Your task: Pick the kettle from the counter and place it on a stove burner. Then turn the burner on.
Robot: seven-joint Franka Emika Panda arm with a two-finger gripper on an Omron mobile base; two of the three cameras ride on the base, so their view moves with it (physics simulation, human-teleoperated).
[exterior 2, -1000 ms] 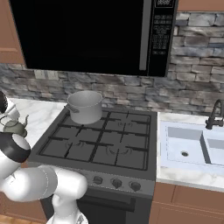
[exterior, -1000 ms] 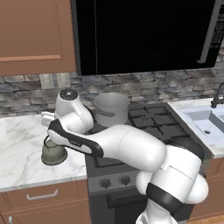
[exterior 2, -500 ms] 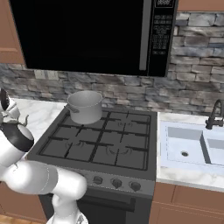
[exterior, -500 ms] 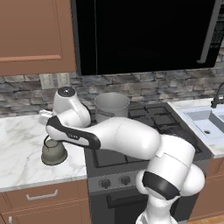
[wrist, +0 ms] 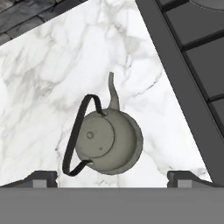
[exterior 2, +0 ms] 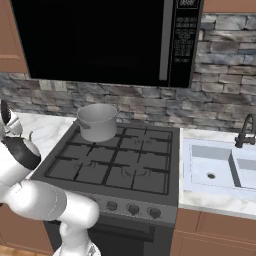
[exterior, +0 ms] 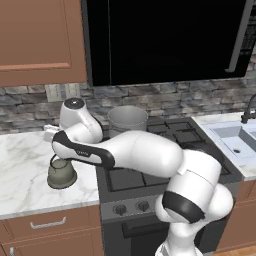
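Kettle [wrist: 109, 146]: squat grey-green metal, thin black wire handle, sitting on the veined white marble counter [wrist: 52, 78] beside the black cooktop [wrist: 183, 74].
Gripper [wrist: 112, 177]: hovering above, jaws spread apart, gripping nothing.
Writing: none legible.

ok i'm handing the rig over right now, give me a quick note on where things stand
Gripper: open, holding nothing, poised above the kettle, fingertips either side in the hand view.
Kettle: upright on the counter, left of the cooktop, untouched; its wire handle is tipped to one side.
Steel pot sits on the back left burner; the front left burner is free.
Done: the arm is over the kettle.
Left: lower, grip the kettle, move it to a free burner, then turn that burner's knob; which knob matches can't be told.
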